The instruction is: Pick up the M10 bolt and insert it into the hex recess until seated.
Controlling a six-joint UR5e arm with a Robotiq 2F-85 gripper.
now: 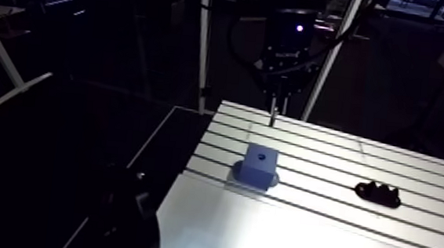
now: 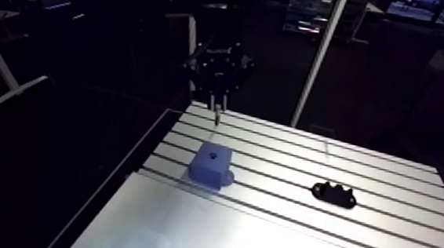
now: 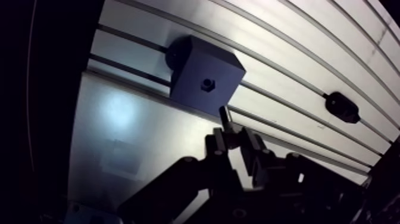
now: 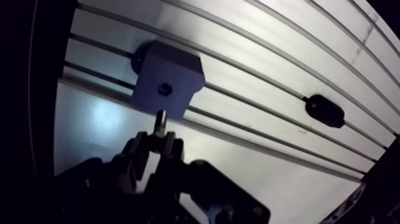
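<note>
A blue block stands on the slotted table, with a small hex recess in its upper face. My gripper hangs above the table behind the block in the arm view, shut on a dark M10 bolt whose shank sticks out past the fingertips. In the wrist view the bolt tip sits just short of the block, a little way off the recess and not in it. The bolt hangs clear of the table.
A black bumpy holder piece lies on the table to the right of the block, also seen as the black piece beyond the gripper. The table's left edge drops into dark space.
</note>
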